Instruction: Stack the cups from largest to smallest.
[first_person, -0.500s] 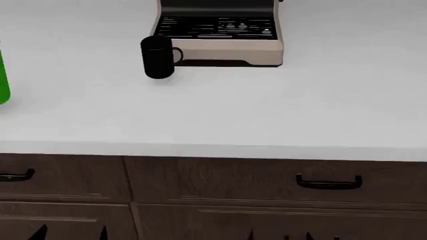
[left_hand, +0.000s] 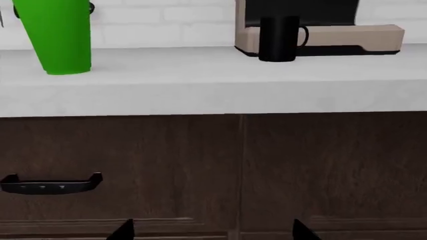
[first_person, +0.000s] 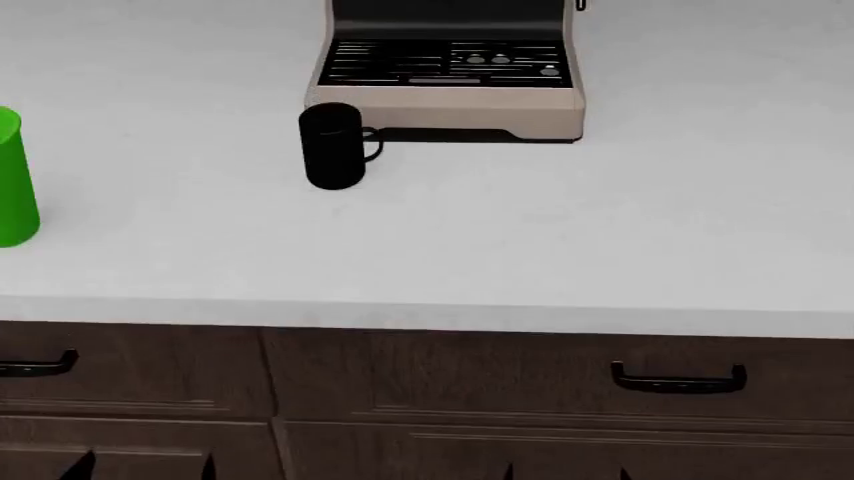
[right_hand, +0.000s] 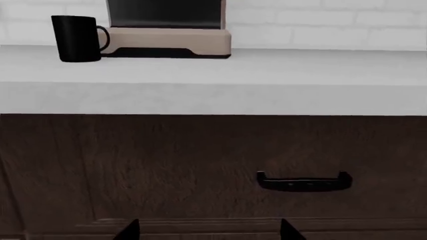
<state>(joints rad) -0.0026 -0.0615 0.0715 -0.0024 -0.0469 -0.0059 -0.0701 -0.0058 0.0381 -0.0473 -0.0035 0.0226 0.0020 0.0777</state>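
Green tumbler (first_person: 14, 180) stood upright on the white desk (first_person: 534, 240) at its far left; ribbed plastic, tapered, wider at the rim, long axis vertical. Black mug (first_person: 332, 147) stood upright well apart from it, just in front of the beige-and-black coffee machine (first_person: 447, 70); plain cylinder, small handle pointing toward the right. Matte desk top, wide bare stretch toward the front edge. Below it, dark wood-grain drawers with a black bar handle (first_person: 678, 378). Left claw (left_hand: 212, 231) and right claw (right_hand: 209, 230) showed only dark tips, spread apart, low before the drawers.
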